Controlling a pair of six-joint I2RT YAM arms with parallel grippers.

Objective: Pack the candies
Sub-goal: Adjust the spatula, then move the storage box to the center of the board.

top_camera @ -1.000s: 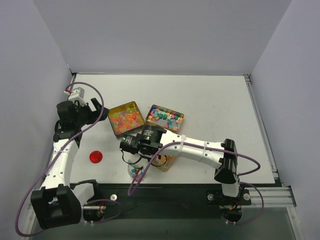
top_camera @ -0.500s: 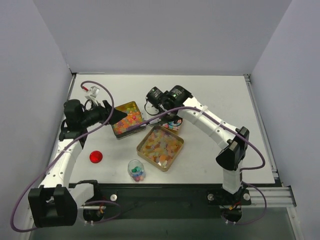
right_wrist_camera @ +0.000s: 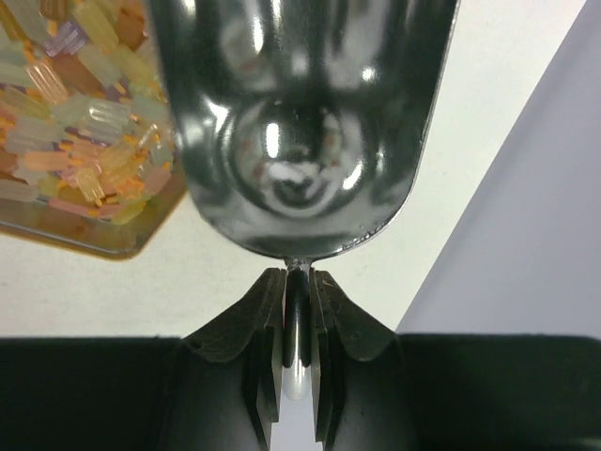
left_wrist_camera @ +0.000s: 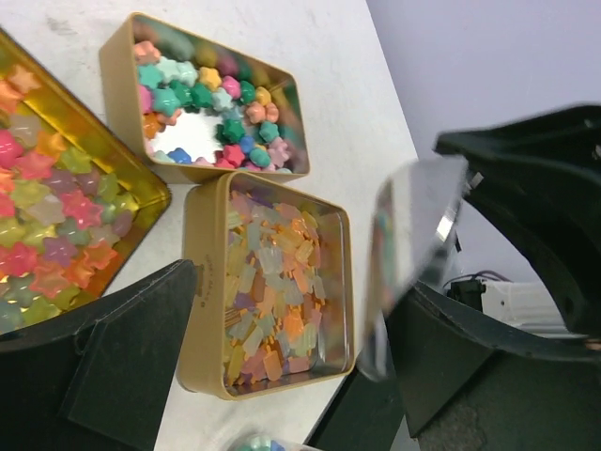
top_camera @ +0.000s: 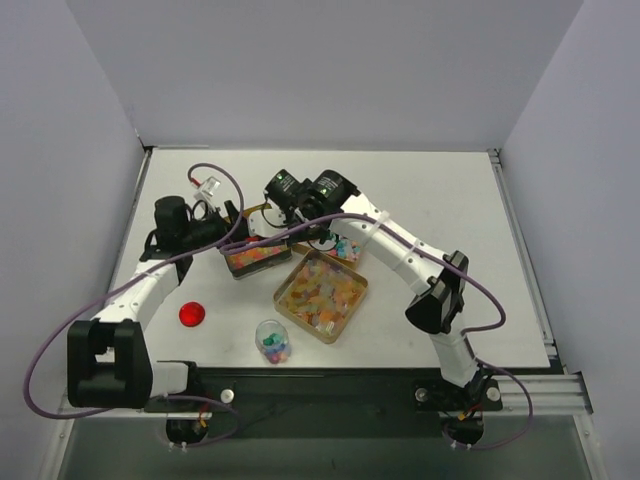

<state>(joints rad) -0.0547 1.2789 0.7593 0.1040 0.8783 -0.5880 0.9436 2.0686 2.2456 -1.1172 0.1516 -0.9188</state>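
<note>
Status: jar (top_camera: pixel 271 340) stands open nr the front edge of the table (top_camera: pixel 450 220), w/ only a shallow layer of candies (left_wrist_camera: pixel 268 282) inside. Red lid (top_camera: pixel 191 313) lies apart, to the jar's left. The bulk of the candies sits in 3 gold tins: left tin (left_wrist_camera: pixel 89 127) w/ star gummies, middle tin (left_wrist_camera: pixel 205 310) w/ pastel and orange bits, far tin (left_wrist_camera: pixel 120 103) w/ teal and pink stars. All look well stocked.

We judge packing begun but far from done: more scoops to go, then prob. the lid on.

Right gripper (right_wrist_camera: pixel 297 310): fingers pinched tight on the thin handle of the metal scoop (right_wrist_camera: pixel 300 122). Bowl looks empty. It is held up at the far-left side of the tins.

Left gripper (top_camera: pixel 228 222): fingers spread wide, nothing between them, hovering just by the left tin.

Vs 1 s ago:
- R arm was across the middle tin, scoop down by the jar. Now it is swung back.
- Half a sec ago the R gripper sat a bit further right.
- L arm was drawn back nr the table's left edge. Now it reaches in to the left tin.
- Jar, lid and tins are in the same spots.
</note>
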